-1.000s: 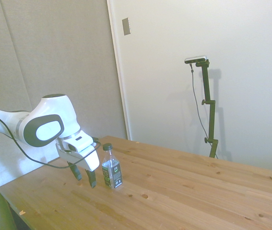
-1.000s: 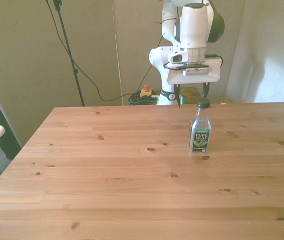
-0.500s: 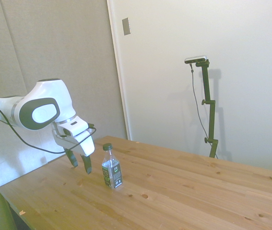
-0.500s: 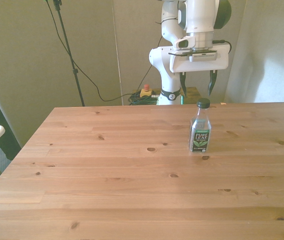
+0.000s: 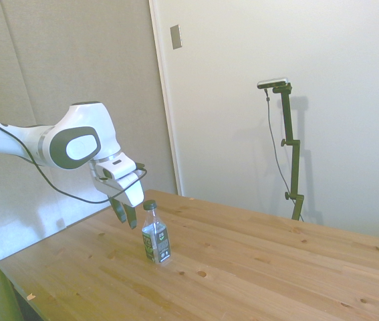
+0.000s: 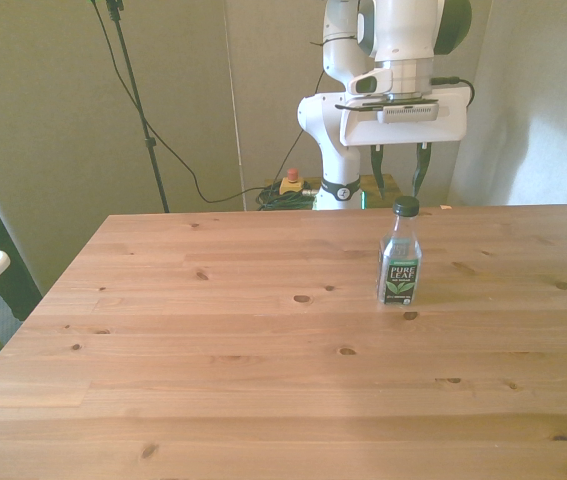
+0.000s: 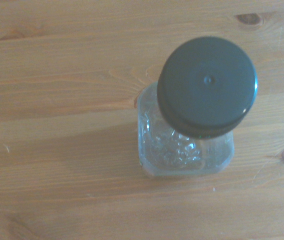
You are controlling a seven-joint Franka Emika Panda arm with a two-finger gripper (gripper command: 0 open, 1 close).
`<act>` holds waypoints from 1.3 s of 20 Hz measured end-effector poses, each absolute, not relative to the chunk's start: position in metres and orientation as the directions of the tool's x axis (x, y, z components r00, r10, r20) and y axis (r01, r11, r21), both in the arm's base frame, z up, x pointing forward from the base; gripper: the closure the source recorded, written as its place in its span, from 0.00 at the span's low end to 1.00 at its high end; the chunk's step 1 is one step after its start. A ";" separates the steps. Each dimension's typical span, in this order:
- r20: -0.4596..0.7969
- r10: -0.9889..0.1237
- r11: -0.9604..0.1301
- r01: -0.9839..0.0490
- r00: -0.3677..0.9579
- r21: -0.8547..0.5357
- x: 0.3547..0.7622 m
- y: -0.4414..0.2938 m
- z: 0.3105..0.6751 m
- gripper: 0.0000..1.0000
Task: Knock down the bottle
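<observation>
In the side view the white arm (image 5: pixel 75 144) reaches in from nine o'clock, and its gripper (image 5: pixel 125 215) hangs in the air just at ten o'clock of the bottle (image 5: pixel 155 234), fingertips about level with the cap (image 5: pixel 150 204) and apart from it. The bottle stands upright on the table (image 5: pixel 256 267), toward the table's near-left part in that view, its dark green-and-white label (image 5: pixel 156 243) facing the camera. In the front view the gripper (image 6: pixel 397 168) sits at twelve o'clock of the bottle (image 6: pixel 400 266), above and behind it, with its two dark fingers (image 6: pixel 376 169) partly open, one to each side of the cap's line and holding nothing. There the bottle stands right of the table's (image 6: pixel 213 380) middle, well in from every edge, with a small wood knot just at five o'clock of its base. The wrist view looks almost straight down on the bottle (image 7: pixel 184 145): the dark round cap (image 7: pixel 207 85) fills the upper part of the clear, squarish body, and bare wood grain surrounds it. Behind the table a grey wall and a pale door panel stand.
</observation>
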State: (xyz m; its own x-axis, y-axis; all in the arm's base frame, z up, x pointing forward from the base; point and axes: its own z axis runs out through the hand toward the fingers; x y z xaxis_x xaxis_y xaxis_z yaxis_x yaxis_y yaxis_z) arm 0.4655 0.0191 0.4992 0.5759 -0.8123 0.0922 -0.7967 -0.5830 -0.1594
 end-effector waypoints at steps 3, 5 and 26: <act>0.092 -0.824 -0.566 -0.809 0.559 -0.160 0.475 0.019 0.499 1.00; 0.098 -0.828 -0.560 -0.814 0.551 -0.153 0.481 0.018 0.497 1.00; 0.207 -0.893 -0.440 -0.873 0.400 -0.211 0.636 0.009 0.483 1.00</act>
